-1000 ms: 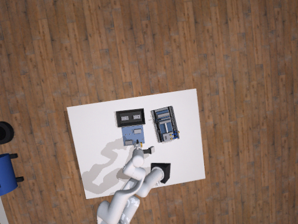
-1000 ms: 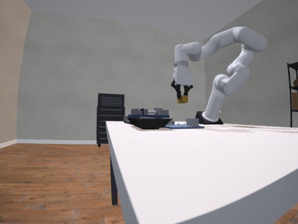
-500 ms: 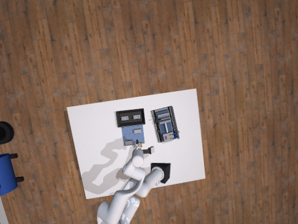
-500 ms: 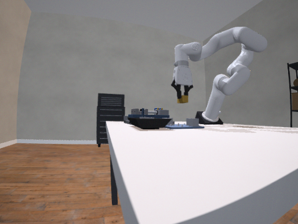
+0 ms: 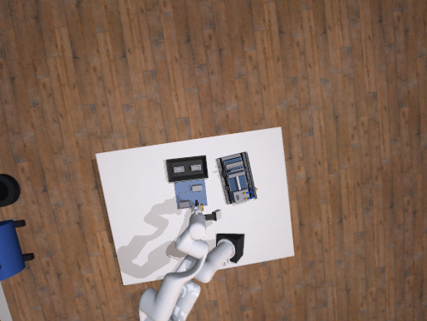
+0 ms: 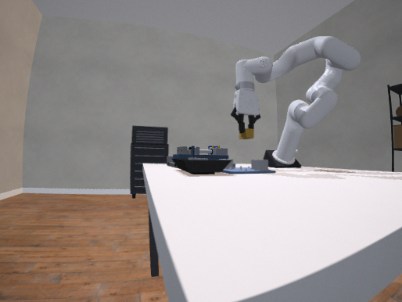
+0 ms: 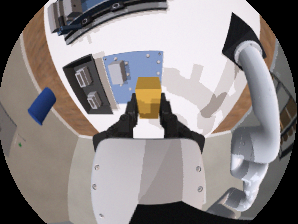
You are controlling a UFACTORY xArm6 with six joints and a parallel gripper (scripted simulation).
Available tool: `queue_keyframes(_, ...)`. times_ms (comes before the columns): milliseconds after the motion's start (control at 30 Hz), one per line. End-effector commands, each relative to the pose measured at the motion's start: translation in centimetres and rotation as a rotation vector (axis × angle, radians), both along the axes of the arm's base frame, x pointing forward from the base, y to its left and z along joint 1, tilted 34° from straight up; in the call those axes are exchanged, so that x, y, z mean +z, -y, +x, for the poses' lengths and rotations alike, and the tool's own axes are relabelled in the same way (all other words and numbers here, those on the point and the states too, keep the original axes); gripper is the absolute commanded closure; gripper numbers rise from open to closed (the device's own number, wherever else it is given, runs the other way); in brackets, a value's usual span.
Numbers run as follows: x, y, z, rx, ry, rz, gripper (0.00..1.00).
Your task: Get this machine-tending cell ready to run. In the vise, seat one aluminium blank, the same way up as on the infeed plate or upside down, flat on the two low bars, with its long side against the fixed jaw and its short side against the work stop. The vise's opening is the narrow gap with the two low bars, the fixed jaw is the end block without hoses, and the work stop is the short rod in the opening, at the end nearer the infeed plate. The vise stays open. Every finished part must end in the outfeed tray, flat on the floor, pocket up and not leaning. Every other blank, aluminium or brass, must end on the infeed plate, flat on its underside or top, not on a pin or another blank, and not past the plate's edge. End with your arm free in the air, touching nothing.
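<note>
My gripper (image 6: 246,131) is shut on a brass blank (image 7: 148,96) and holds it high in the air over the near edge of the blue infeed plate (image 5: 190,194); the blank also shows in the side view (image 6: 246,134). Two grey aluminium blanks lie on the plate, one (image 5: 197,188) at the far right and one (image 5: 184,204) at the near left. The black outfeed tray (image 5: 187,168) holds two grey finished parts (image 5: 179,169) (image 5: 195,167). The vise (image 5: 239,177) stands to the right of the plate; I see no blank in its opening.
The arm's black base (image 5: 231,245) sits near the table's front edge. A black cabinet (image 6: 148,159) stands behind the table. A blue cart (image 5: 10,249) is on the floor at the left.
</note>
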State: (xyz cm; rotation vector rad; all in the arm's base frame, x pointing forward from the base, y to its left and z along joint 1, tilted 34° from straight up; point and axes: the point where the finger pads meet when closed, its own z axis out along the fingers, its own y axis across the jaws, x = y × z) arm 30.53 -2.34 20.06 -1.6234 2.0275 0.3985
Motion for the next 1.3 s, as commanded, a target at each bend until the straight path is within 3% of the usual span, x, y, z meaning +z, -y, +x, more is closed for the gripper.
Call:
queue_keyframes(0,0.1,0.1,0.1,-0.001,0.003,-0.002,1.00)
queue_keyframes(567,-0.5,-0.3,0.2,-0.001,0.003,-0.002,1.00)
queue_keyframes(1267,-3.0,-1.9,0.9,-0.001,0.003,-0.002,1.00)
